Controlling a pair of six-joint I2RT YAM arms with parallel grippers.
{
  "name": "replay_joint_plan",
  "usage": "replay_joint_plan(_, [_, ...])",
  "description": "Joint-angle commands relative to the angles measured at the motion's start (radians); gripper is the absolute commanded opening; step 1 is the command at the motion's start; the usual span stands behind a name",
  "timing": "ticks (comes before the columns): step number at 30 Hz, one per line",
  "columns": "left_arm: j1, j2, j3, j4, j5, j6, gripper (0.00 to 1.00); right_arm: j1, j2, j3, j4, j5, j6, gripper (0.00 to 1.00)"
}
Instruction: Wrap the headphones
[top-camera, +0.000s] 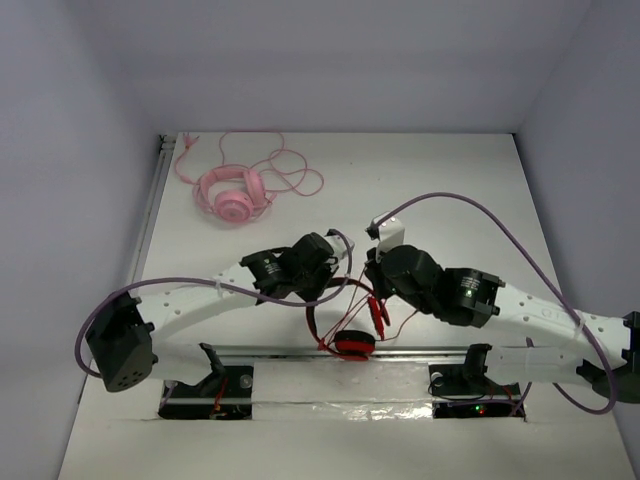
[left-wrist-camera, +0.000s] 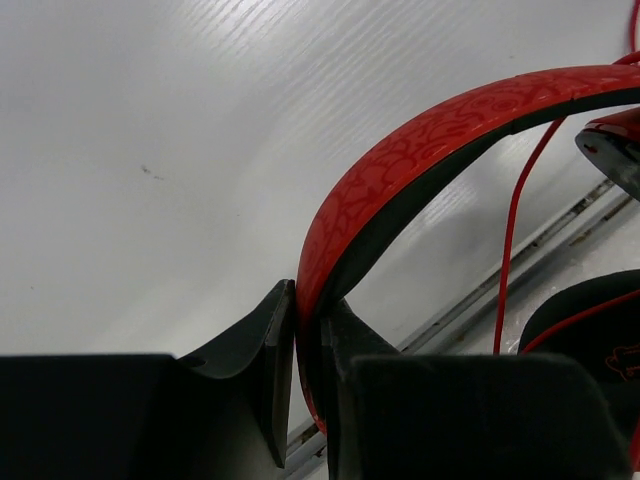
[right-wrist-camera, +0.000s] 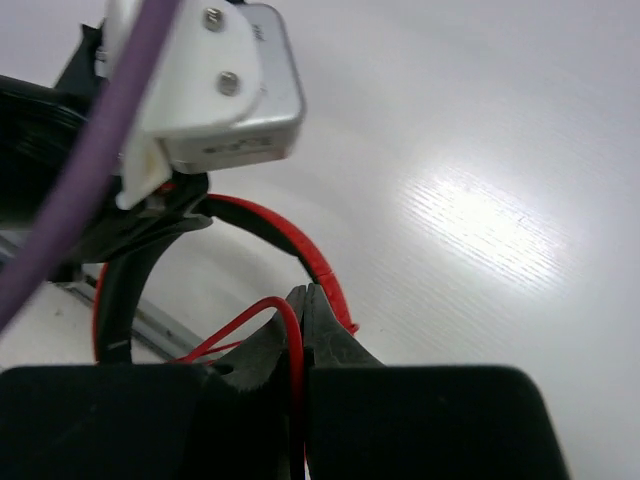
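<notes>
The red headphones hang between my two grippers above the table's near edge. One ear cup (top-camera: 353, 345) rests low by the rail. My left gripper (left-wrist-camera: 310, 305) is shut on the black-and-red headband (left-wrist-camera: 430, 140), which arches up and to the right. The thin red cable (left-wrist-camera: 512, 240) drops beside a black ear pad (left-wrist-camera: 590, 320). My right gripper (right-wrist-camera: 305, 298) is shut on a loop of the red cable (right-wrist-camera: 240, 320), with the headband (right-wrist-camera: 310, 255) just behind its tips. From above, the left gripper (top-camera: 332, 283) and right gripper (top-camera: 374, 292) stand close together.
Pink headphones (top-camera: 232, 195) with a coiled pink cable (top-camera: 290, 170) lie at the back left of the white table (top-camera: 450, 190). A metal rail (top-camera: 290, 352) runs along the near edge by the arm bases. The left wrist's white camera block (right-wrist-camera: 215, 90) sits close above my right fingers.
</notes>
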Motion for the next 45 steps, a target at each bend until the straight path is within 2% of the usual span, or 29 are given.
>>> replay_joint_plan(1, [0.045, -0.073, 0.074, 0.035, 0.139, 0.066, 0.0, -0.03, -0.022, 0.029, 0.023, 0.076, -0.008, 0.0])
replay_joint_plan(5, [0.111, -0.122, 0.068, 0.049, 0.209, 0.078, 0.0, -0.058, -0.043, 0.0, 0.023, 0.184, 0.047, 0.0])
replay_joint_plan(8, [0.172, -0.156, 0.048, 0.077, 0.231, 0.061, 0.0, -0.067, -0.068, -0.046, 0.052, 0.216, 0.091, 0.0])
replay_joint_plan(11, [0.226, -0.212, 0.021, 0.123, 0.315, 0.046, 0.0, -0.067, -0.079, -0.052, 0.065, 0.242, 0.128, 0.0])
replay_joint_plan(18, [0.323, -0.286, 0.027, 0.181, 0.583, 0.046, 0.0, -0.099, -0.039, -0.067, 0.126, 0.181, 0.128, 0.0])
replay_joint_plan(21, [0.372, -0.303, 0.036, 0.204, 0.631, 0.022, 0.0, -0.111, -0.048, -0.092, 0.175, 0.158, 0.128, 0.02])
replay_joint_plan(24, [0.415, -0.321, 0.035, 0.256, 0.625, -0.034, 0.0, -0.131, -0.068, -0.139, 0.255, 0.109, 0.119, 0.06])
replay_joint_plan(29, [0.436, -0.343, 0.056, 0.353, 0.613, -0.113, 0.0, -0.141, -0.138, -0.27, 0.541, -0.046, 0.102, 0.14])
replay_joint_plan(31, [0.436, -0.334, 0.071, 0.379, 0.654, -0.139, 0.0, -0.15, -0.151, -0.34, 0.68, -0.083, 0.108, 0.17])
replay_joint_plan(36, [0.447, -0.325, 0.076, 0.425, 0.709, -0.21, 0.0, -0.188, -0.136, -0.422, 0.856, -0.208, 0.121, 0.19])
replay_joint_plan(39, [0.467, -0.338, 0.087, 0.483, 0.696, -0.267, 0.0, -0.197, -0.123, -0.478, 0.971, -0.258, 0.137, 0.22])
replay_joint_plan(45, [0.467, -0.352, 0.15, 0.459, 0.567, -0.285, 0.0, -0.197, -0.051, -0.557, 1.106, -0.314, 0.185, 0.23])
